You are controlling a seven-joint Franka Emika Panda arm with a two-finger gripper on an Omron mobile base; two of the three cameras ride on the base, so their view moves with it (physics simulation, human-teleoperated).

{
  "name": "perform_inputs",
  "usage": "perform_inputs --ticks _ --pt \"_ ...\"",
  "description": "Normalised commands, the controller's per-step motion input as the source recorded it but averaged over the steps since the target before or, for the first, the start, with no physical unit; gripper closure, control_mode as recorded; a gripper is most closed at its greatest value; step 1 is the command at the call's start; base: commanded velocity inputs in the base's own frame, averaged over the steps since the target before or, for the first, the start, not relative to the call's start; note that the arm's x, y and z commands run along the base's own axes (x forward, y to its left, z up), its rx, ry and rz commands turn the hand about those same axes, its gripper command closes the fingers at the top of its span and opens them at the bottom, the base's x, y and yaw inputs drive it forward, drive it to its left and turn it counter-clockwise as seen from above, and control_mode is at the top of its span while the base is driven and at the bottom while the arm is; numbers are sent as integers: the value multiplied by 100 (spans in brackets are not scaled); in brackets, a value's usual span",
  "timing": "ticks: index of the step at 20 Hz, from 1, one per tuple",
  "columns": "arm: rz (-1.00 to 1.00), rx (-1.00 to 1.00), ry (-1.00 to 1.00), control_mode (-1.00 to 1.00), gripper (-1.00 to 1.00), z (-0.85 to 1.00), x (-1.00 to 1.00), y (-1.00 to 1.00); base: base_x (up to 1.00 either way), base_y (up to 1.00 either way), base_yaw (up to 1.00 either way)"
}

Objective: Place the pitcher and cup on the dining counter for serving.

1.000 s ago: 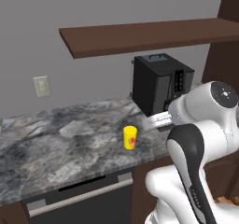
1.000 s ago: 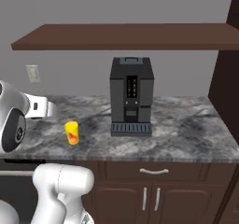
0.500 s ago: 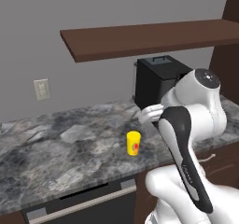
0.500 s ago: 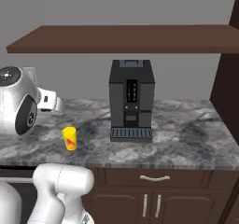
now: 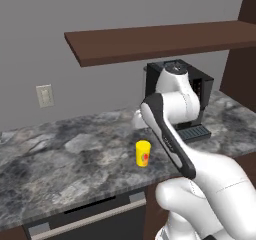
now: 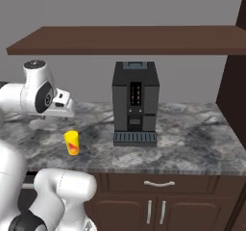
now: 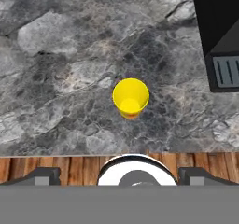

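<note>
Standing upright, cup [image 7: 130, 97] below end effector [image 6: 64, 109]

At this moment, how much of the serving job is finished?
Nothing looks done yet. The cup stands upright on the marbled worktop beside the coffee machine, untouched. In the hand view it lies straight below the camera, apart from the pincer, so a grasp may follow. Carrying it and the pitcher remains.
</note>
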Motion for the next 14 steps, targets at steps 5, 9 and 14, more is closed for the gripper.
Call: perform_inputs --ticks 5,9,14 --pt "-3 -3 1 -100 -100 -94 34 14 0 0 0" --pt "0 14 0 -100 -100 -28 2 0 0 0 0" --pt "0 0 0 -100 -100 -59 17 1 0 0 0"
